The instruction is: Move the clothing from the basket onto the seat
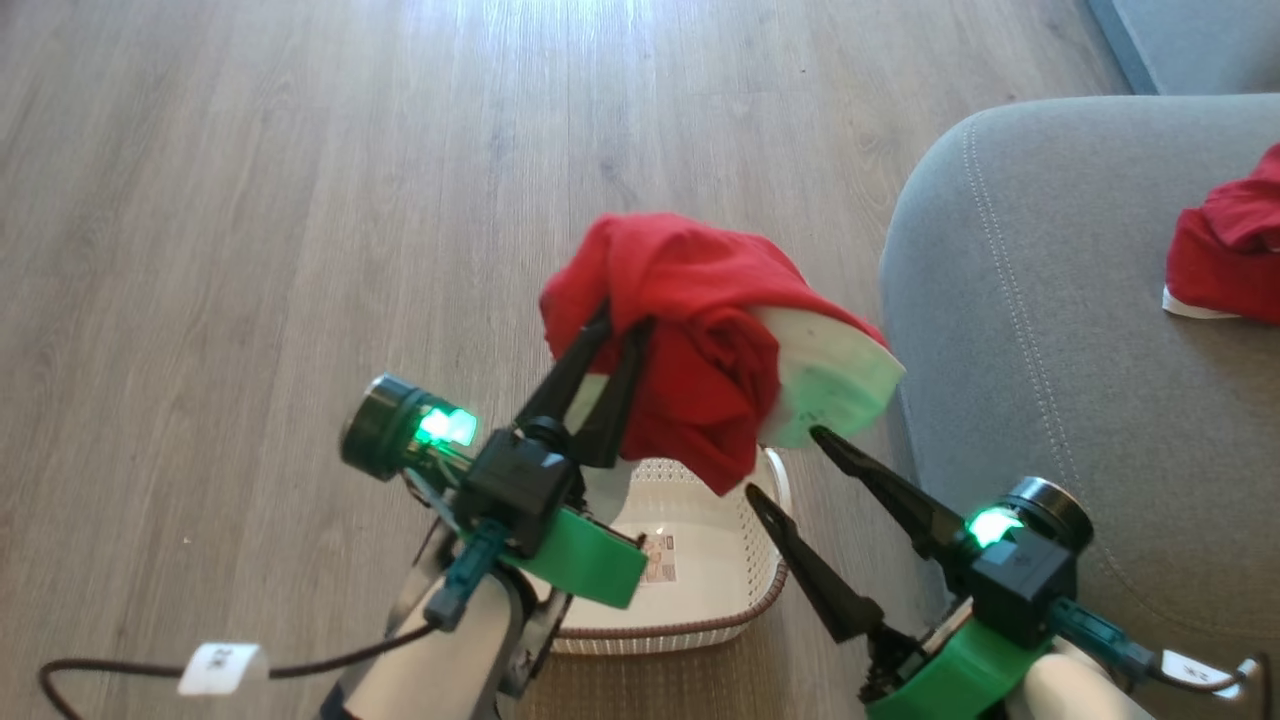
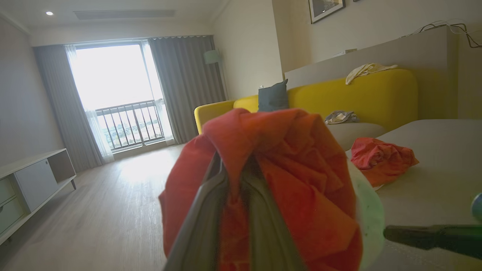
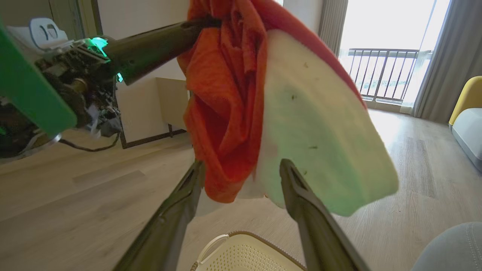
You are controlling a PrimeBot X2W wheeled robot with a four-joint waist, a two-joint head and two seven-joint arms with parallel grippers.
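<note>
A bundle of red clothing (image 1: pixel 690 300) with a white part (image 1: pixel 830 375) hangs above the basket (image 1: pixel 650 632), and my left gripper (image 1: pixel 620 328) is shut on its upper fold. In the left wrist view that clothing (image 2: pixel 293 169) wraps over my left gripper (image 2: pixel 235 165). My right gripper (image 1: pixel 782 461) stands open just below the white part, between basket and seat (image 1: pixel 1040 330). From the right wrist, the bundle's (image 3: pixel 226 113) lower end hangs between the tips of my right gripper (image 3: pixel 241 165), above the basket (image 3: pixel 241 256). Another red garment (image 1: pixel 1230 250) lies on the seat (image 2: pixel 444 158).
Wooden floor (image 1: pixel 300 200) spreads to the left and ahead. A dark cable with a white tag (image 1: pixel 215 668) trails at the lower left. Farther off are a yellow sofa (image 2: pixel 357 94) with cloths on it, a low white cabinet (image 2: pixel 34 180) and a balcony window (image 2: pixel 113 94).
</note>
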